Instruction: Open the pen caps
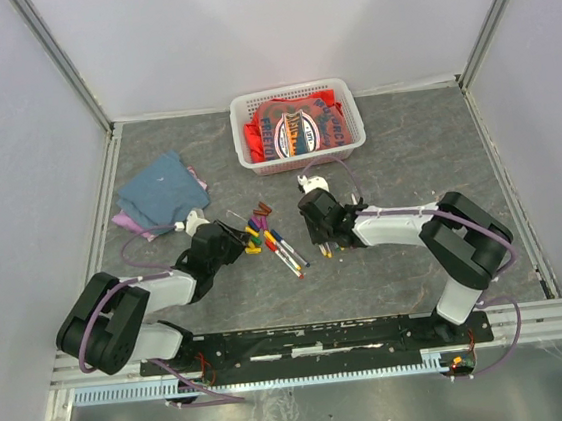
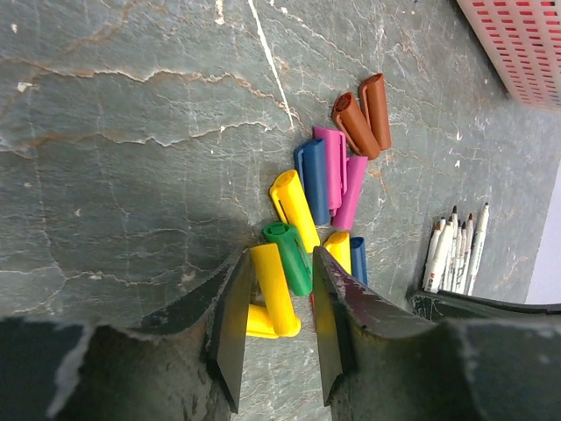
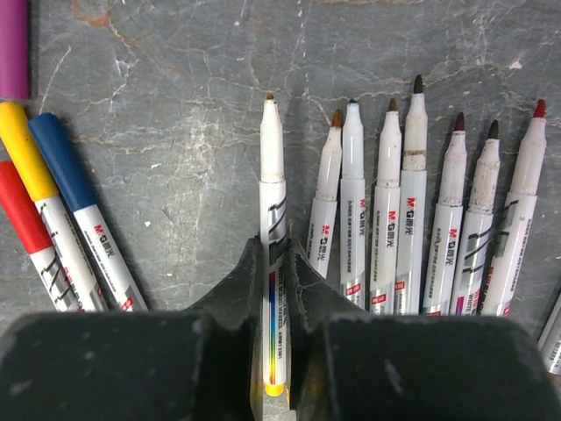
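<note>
In the left wrist view a pile of loose pen caps (image 2: 324,175) lies on the table: brown, purple, blue, yellow, green. My left gripper (image 2: 280,261) is open; a yellow cap (image 2: 273,294) lies between its fingers, against the left one and clear of the right. My right gripper (image 3: 274,250) is shut on an uncapped pen (image 3: 273,158) with a white barrel and yellow end, tip pointing away. Several uncapped pens (image 3: 412,219) lie in a row to its right. Three capped pens (image 3: 61,202), red, yellow and blue, lie to its left. In the top view both grippers, left (image 1: 236,243) and right (image 1: 321,238), flank the caps (image 1: 258,221).
A white basket (image 1: 350,98) holding red cloth stands at the back centre. A blue cloth (image 1: 163,191) over a pink one lies at the back left. Grey walls enclose the table on three sides.
</note>
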